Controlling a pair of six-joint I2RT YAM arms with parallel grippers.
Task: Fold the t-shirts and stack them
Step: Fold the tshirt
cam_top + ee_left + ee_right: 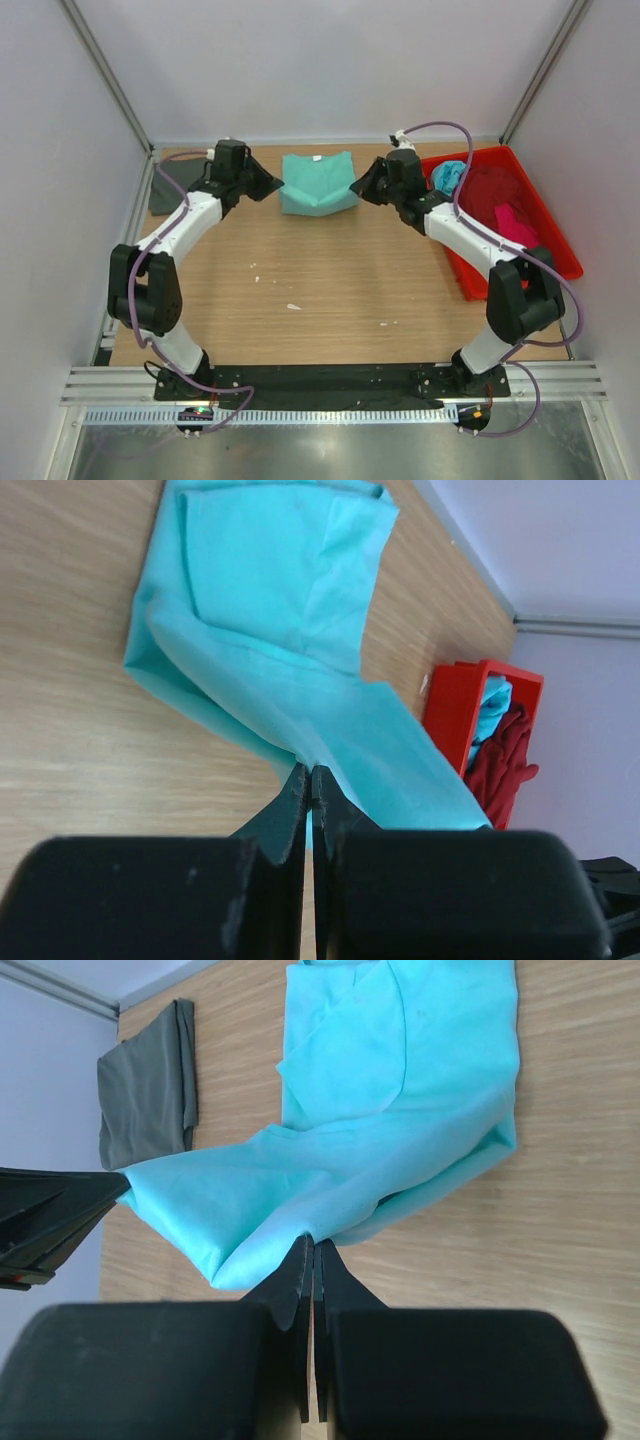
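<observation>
While it was being folded, the mint green t-shirt was pinched tight by the left gripper and right gripper, the rest lying beyond them. Guess the held edge needed to be carried forward and laid flat.

A shirt lies at the table's back middle. A folded shirt lies to its left, and a tray holding shirts to its right.

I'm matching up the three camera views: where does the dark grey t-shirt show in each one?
Top external: dark grey t-shirt at upper left.
Left wrist: not in view.
Right wrist: dark grey t-shirt at upper left.
Shared landmark: the mint green t-shirt, seen in all three views.
</observation>
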